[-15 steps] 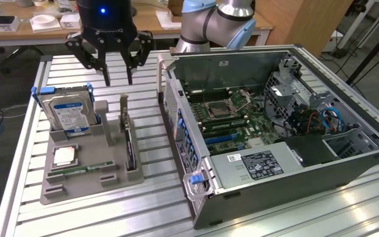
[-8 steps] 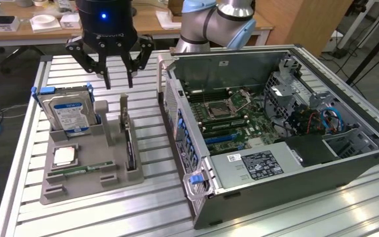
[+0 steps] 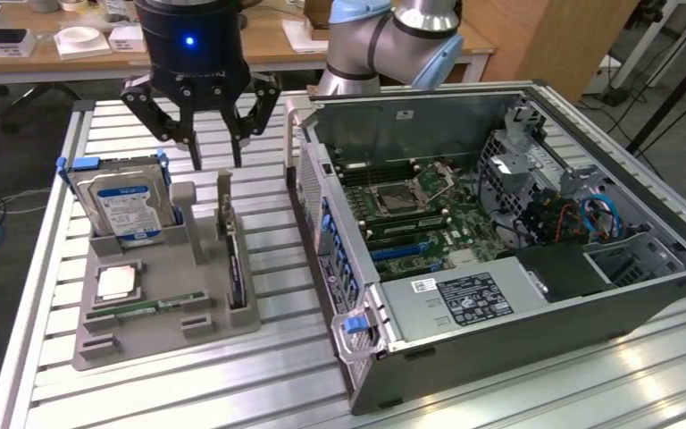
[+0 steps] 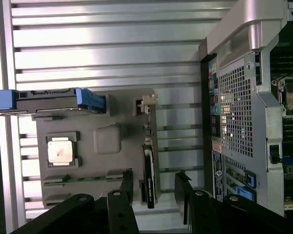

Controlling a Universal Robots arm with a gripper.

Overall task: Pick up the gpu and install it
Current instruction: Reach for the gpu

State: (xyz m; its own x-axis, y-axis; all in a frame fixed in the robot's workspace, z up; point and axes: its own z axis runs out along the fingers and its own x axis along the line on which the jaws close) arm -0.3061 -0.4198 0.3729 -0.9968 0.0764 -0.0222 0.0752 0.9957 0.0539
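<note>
The gripper (image 3: 217, 154) hangs above the far end of the grey tray (image 3: 158, 344) with its jaws part open and nothing between them; it holds nothing and touches nothing. The gpu (image 3: 237, 268) stands on its thin edge in a slot along the tray's side towards the exterior view's right, the side closest to the computer case (image 3: 486, 295). Seen edge-on it is a slim dark strip, and its long axis runs from the far end of the tray to the near end, roughly parallel to the case wall beside it. In the wrist view the gpu (image 4: 148, 163) shows from above as a narrow black line, with a pale metal piece at the end that lies level with the hard drive (image 4: 49, 100), and the gripper (image 4: 155, 175) has one finger on each side of the card's other end, clear of it. On the same tray (image 4: 122, 161) the hard drive (image 3: 129, 201) with its blue label stands upright at the far end, a square processor (image 3: 117, 283) lies flat in a recess, and a green RAM stick (image 3: 153, 307) sits in a slot just nearer. The tray and the opened case rest side by side on the slatted metal desk (image 3: 283, 375)
</note>
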